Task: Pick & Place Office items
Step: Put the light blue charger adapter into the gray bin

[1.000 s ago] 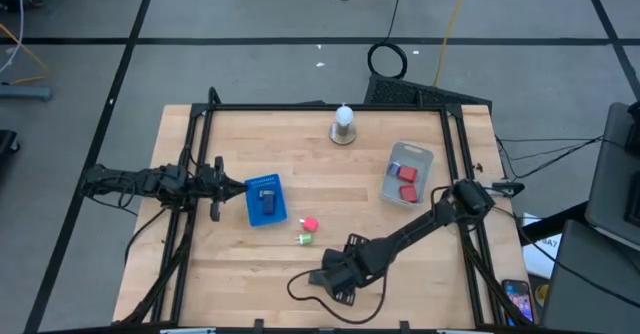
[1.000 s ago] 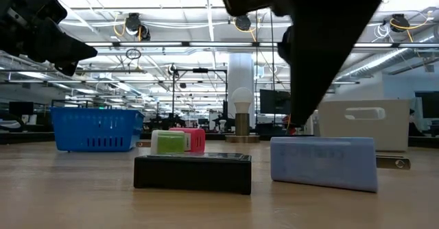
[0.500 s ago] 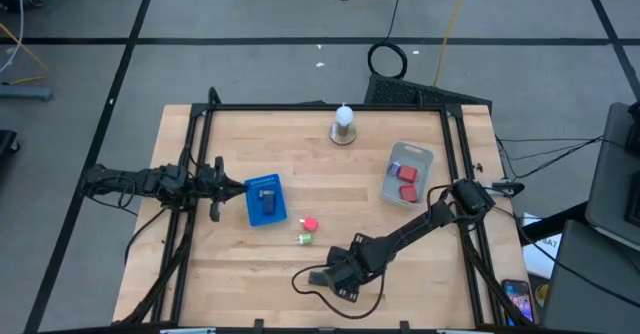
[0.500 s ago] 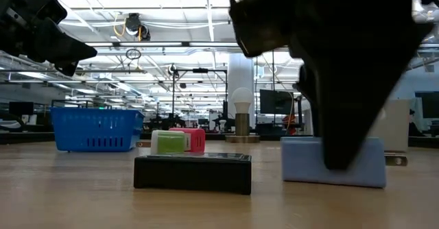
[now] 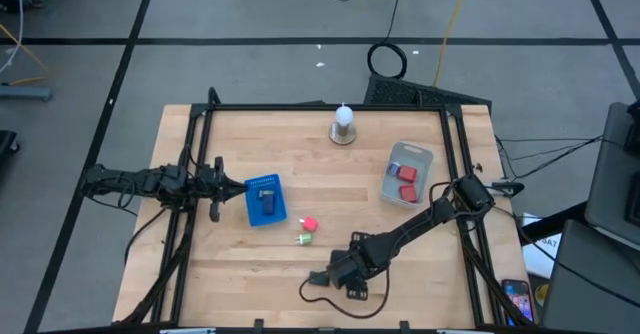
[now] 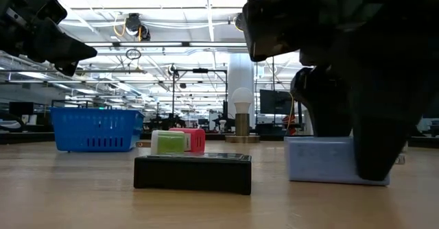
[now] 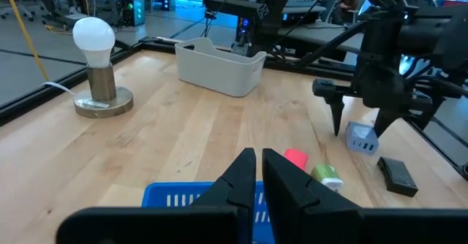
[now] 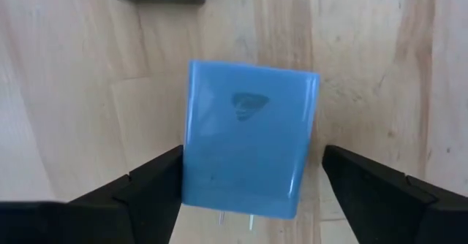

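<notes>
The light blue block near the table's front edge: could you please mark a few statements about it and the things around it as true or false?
1. The right gripper is open, its fingers either side of the light blue block. True.
2. The block is lifted off the table. False: it rests on the wood.
3. The left gripper is shut, by the blue basket. True.
4. The grey bin holds green pieces. False: it holds red ones.
</notes>
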